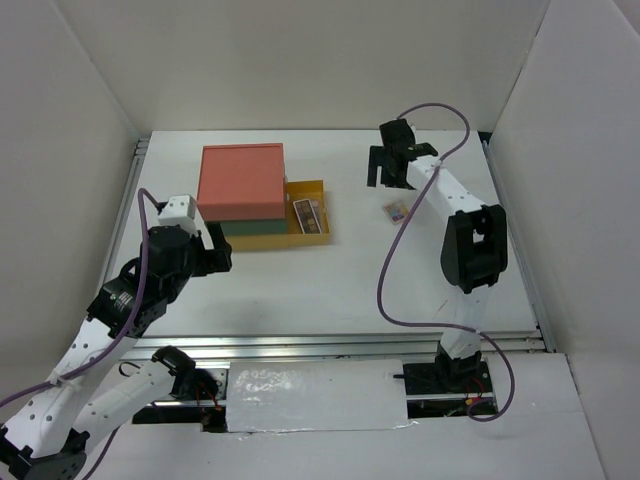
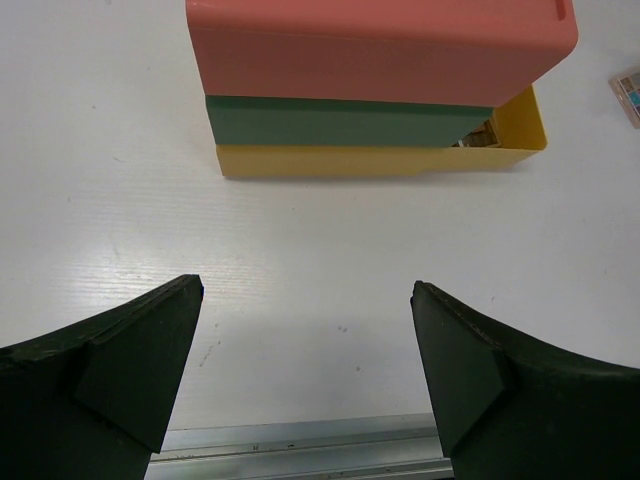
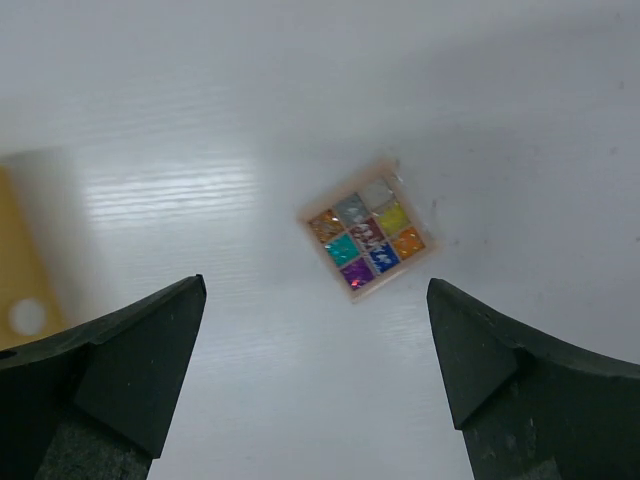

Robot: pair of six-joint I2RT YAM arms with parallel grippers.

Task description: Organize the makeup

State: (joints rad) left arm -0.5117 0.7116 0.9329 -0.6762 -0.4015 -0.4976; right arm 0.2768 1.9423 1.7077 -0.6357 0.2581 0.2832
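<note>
A matte white table (image 1: pixel 300 290) stands boxed in by plain white panels: a left wall (image 1: pixel 60 150) at 9 o'clock, a back wall (image 1: pixel 300 60) at 12, a right wall (image 1: pixel 580 180) at 3; a metal rail (image 1: pixel 330 345) edges it at 6 o'clock, with a crinkled white sheet (image 1: pixel 315 397) just nearer. The light is soft and even; a pale sheen lies on the tabletop.

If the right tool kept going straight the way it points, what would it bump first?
Probably the small square palette lying on the table, or the table beside it. The open right tool aims down at that spot, but depth is hard to judge.
</note>
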